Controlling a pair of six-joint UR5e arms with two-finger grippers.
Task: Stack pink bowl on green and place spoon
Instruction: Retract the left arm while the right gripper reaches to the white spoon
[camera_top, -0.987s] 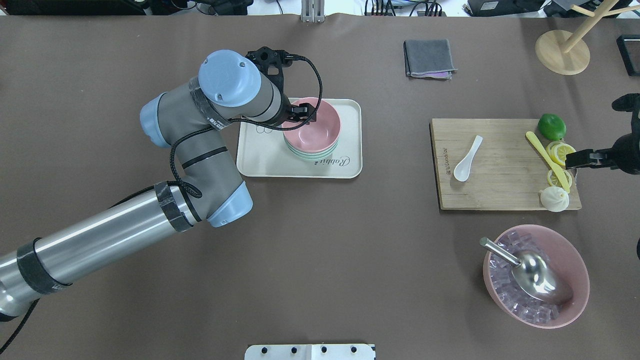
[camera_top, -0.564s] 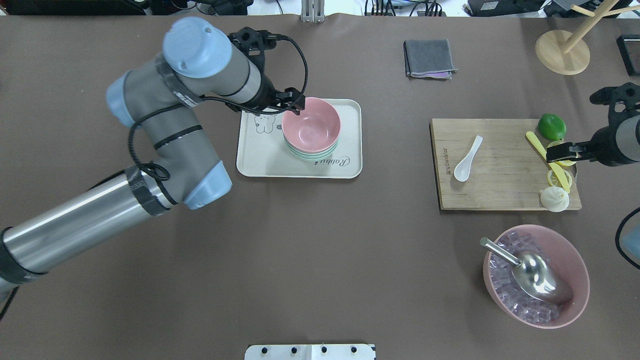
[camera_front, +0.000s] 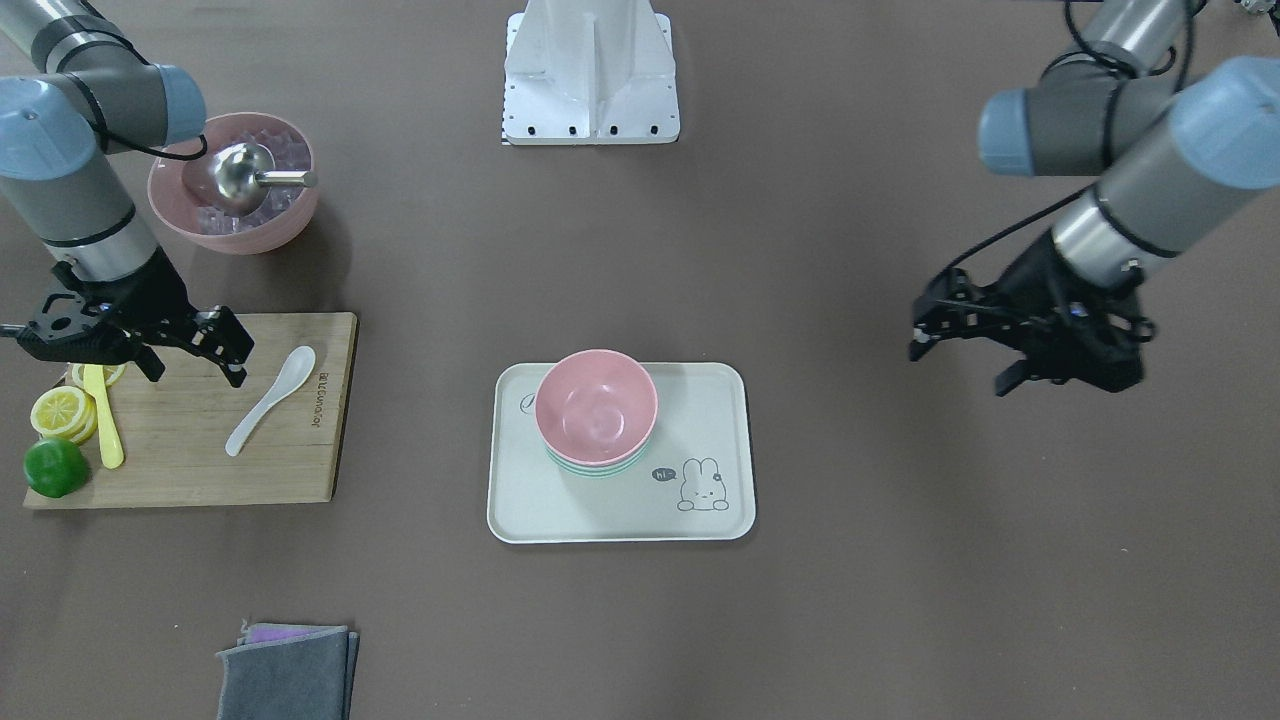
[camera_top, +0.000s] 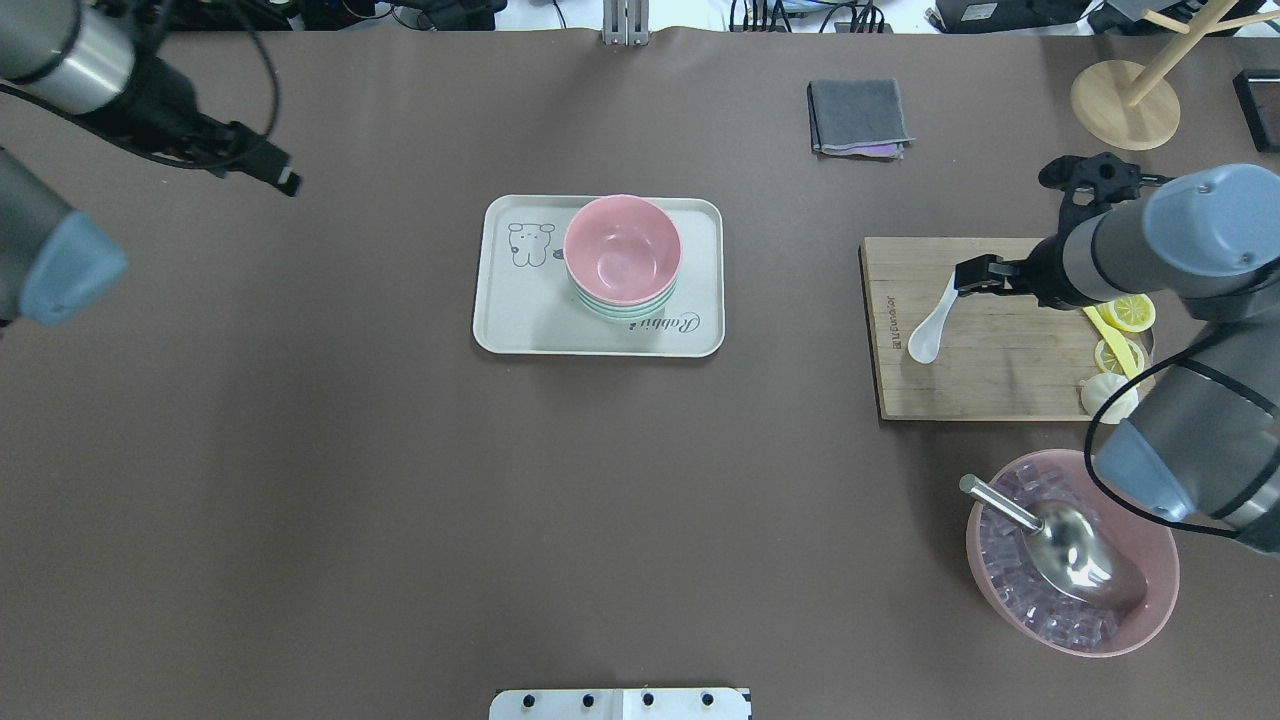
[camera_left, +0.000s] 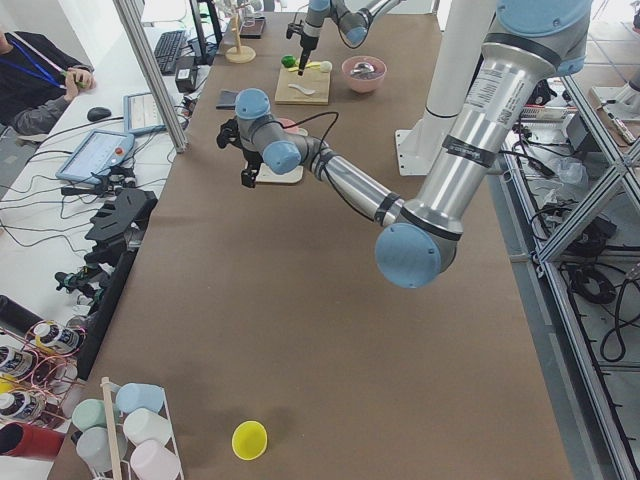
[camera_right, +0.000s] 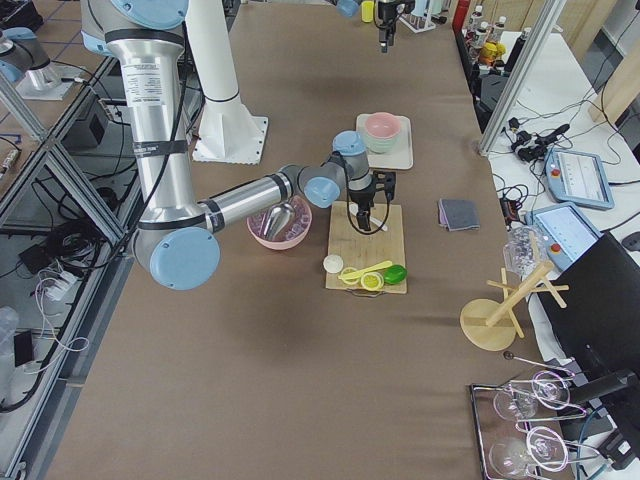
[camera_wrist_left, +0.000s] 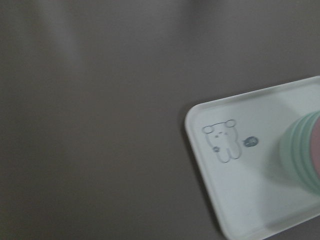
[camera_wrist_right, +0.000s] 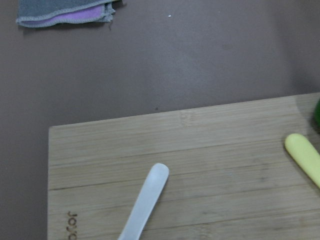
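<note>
Left pincer (camera_front: 958, 365) had pulled away, spread; pink bowl (camera_front: 596, 406) hid most of the green bowl (camera_front: 596, 468); right pincer (camera_front: 193, 372), spread, hung near the spoon (camera_front: 262, 408).

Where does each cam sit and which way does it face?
Front-facing: across the table, facing the robot, steeply down; left gripper on view's right, right gripper on its left.
Overhead: above the table, looking down; both arms enter.
Exterior left: table's left end, along it; left arm near.
Exterior right: right end; right arm near.
Left wrist: down on tray corner and green bowl; no gripper shows.
Right wrist: down on white spoon handle, cutting board; no gripper shows.
Shared: front-facing and overhead both show the pink bowl.
</note>
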